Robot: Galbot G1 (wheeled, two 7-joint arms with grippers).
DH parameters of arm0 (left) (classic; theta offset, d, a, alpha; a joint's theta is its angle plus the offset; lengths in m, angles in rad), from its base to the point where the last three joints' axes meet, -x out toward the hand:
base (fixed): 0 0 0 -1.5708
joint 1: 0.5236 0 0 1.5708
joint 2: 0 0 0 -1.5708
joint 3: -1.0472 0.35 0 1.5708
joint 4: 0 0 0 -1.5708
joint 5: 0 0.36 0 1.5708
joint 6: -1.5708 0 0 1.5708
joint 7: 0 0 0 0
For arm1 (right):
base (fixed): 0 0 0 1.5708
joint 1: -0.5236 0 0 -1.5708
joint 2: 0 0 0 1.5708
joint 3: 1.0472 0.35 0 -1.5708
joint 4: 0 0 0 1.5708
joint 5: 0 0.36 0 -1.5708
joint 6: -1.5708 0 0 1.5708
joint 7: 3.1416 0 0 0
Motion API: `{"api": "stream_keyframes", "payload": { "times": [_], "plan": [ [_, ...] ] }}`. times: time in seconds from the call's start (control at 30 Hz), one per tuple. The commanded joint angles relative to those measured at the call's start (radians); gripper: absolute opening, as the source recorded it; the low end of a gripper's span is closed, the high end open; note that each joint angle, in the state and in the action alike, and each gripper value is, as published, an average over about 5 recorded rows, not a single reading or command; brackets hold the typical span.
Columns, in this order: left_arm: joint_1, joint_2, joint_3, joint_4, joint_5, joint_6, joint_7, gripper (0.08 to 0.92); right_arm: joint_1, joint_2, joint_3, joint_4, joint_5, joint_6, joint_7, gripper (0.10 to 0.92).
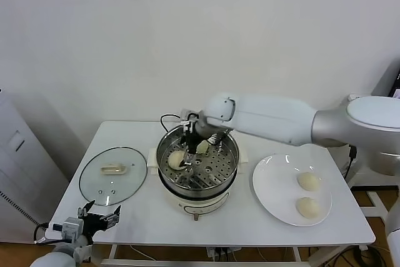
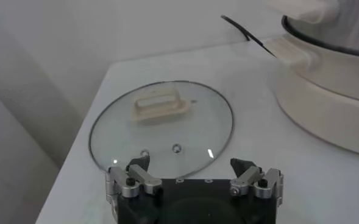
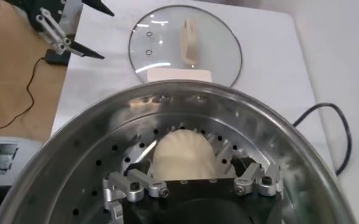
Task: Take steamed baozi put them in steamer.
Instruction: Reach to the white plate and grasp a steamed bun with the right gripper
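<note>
Nearest the head camera, the left claw (image 1: 94, 216) waits at the worktop's (image 1: 225, 226) front left edge with its fingers spread and empty, just short of the glass lid (image 1: 113, 174), which lies flat beside the steamer (image 1: 197, 166) so the pot stays open for loading. Reaching over from the plate's side, the right claw (image 1: 201, 145) is down inside the steamer, fingers spread apart around one bun (image 3: 183, 156) that sits on the perforated tray between them, apparently let go there. A second bun (image 1: 177, 159) rests on the tray toward the lid side. Two more buns (image 1: 309, 181) lie on the white plate (image 1: 275, 186) to the right, near the working arm and probably next to go.
</note>
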State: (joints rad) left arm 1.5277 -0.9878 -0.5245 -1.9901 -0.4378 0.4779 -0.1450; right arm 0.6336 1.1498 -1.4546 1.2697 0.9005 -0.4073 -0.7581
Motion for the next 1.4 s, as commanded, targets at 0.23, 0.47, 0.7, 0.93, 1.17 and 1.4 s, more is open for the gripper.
{"api": "stream_keyframes", "payload": {
  "times": [0.23, 0.47, 0.7, 0.93, 1.17, 1.4],
  "plan": [
    [0.001, 0.006, -0.004, -0.012, -0.014, 0.001, 0.0, 0.823, 0.327, -0.494, -0.198, 0.167, -0.269, 0.192, -0.395, 0.823],
    [0.005, 0.004, -0.005, -0.02, -0.013, 0.002, -0.001, 0.823, 0.272, -0.634, -0.21, 0.177, -0.41, 0.272, -0.441, 0.823],
    [0.005, 0.004, -0.008, -0.022, -0.012, 0.003, -0.001, 0.823, 0.094, -0.692, -0.091, 0.153, -0.543, 0.328, -0.454, 0.823],
    [0.01, 0.002, -0.013, -0.026, -0.012, 0.003, -0.001, 0.823, -0.085, -0.707, 0.043, 0.107, -0.657, 0.371, -0.462, 0.823],
    [0.011, 0.002, -0.016, -0.023, -0.012, 0.003, -0.001, 0.823, -0.246, -0.701, 0.158, 0.056, -0.735, 0.403, -0.459, 0.823],
    [0.007, -0.001, -0.011, -0.024, -0.01, 0.006, 0.0, 0.823, -0.401, -0.678, 0.271, 0.018, -0.79, 0.423, -0.448, 0.823]
  ]
}}
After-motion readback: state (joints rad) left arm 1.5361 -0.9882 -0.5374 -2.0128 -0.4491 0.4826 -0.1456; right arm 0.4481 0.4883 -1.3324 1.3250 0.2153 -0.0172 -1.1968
